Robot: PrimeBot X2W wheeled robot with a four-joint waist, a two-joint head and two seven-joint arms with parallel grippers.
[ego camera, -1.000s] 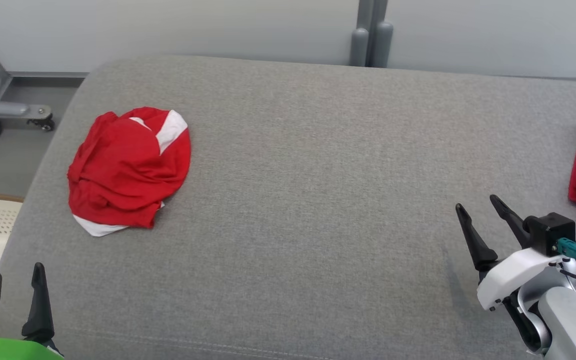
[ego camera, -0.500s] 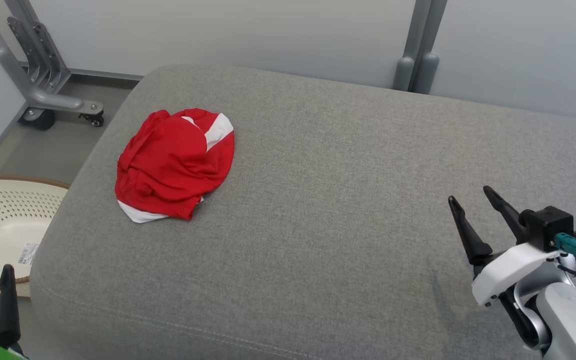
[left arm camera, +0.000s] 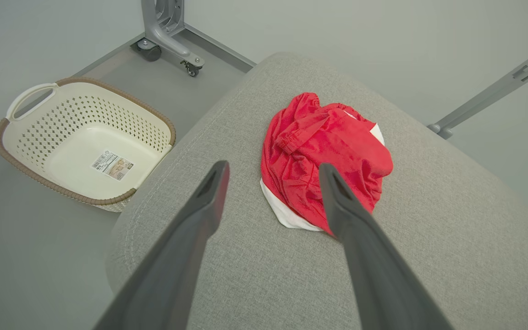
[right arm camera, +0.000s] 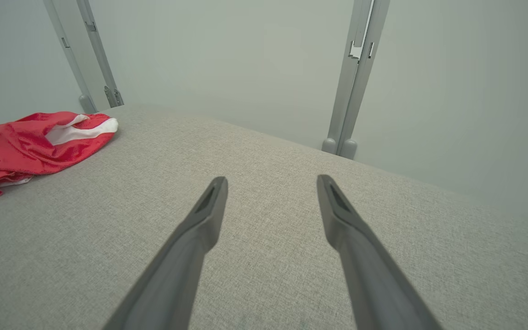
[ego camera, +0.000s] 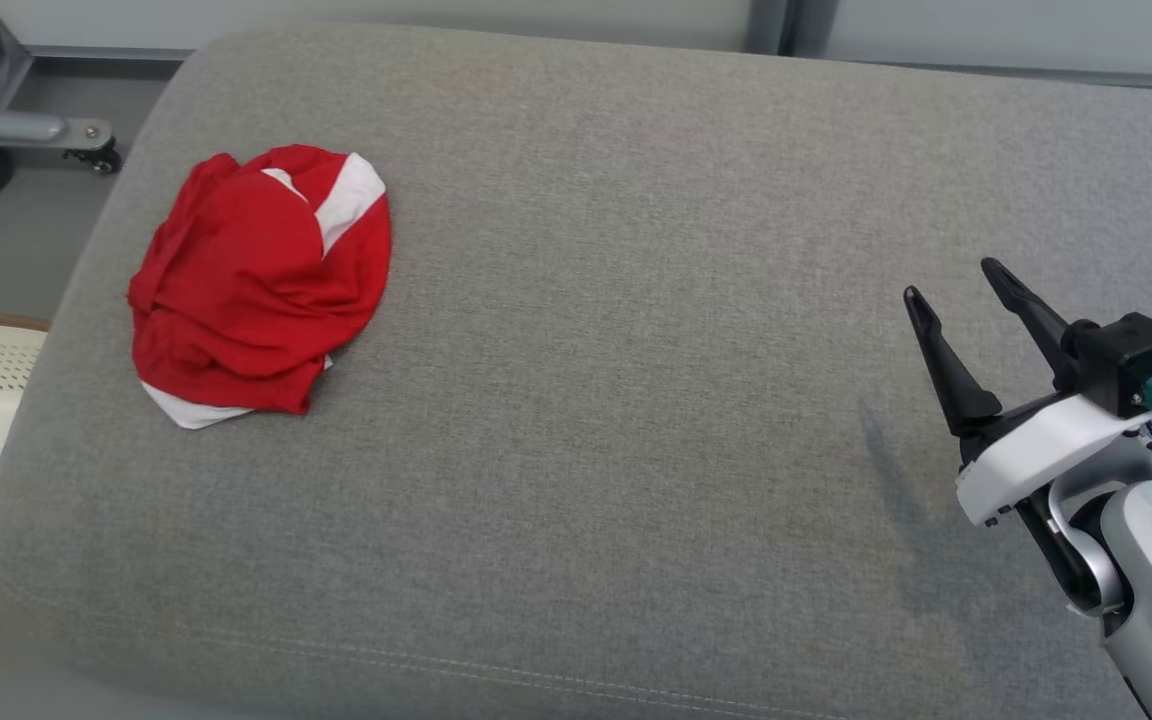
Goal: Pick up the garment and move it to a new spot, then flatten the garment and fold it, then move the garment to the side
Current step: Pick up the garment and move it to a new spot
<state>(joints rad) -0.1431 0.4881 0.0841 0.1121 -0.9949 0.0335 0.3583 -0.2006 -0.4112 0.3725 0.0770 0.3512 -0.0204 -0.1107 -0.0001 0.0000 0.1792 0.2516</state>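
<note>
**Crumpled red garment on grey woven cushion, both pincers spread**

The cushion (ego camera: pixel 636 420) is a broad pad of coarse grey weave with rounded corners and a stitched seam near its lower edge. In the upper left of the head view the garment (ego camera: pixel 256 285) lies bunched in a roundish heap. It is thin red cloth, deeply creased, with white panels at top and bottom. The right gripper (ego camera: pixel 951 279), at the right edge, has its tapered dark fingers spread and holds nothing. The left gripper (left arm camera: pixel 273 166) is likewise spread. A perforated cream basket (left arm camera: pixel 122 120) stands on the floor.
</note>
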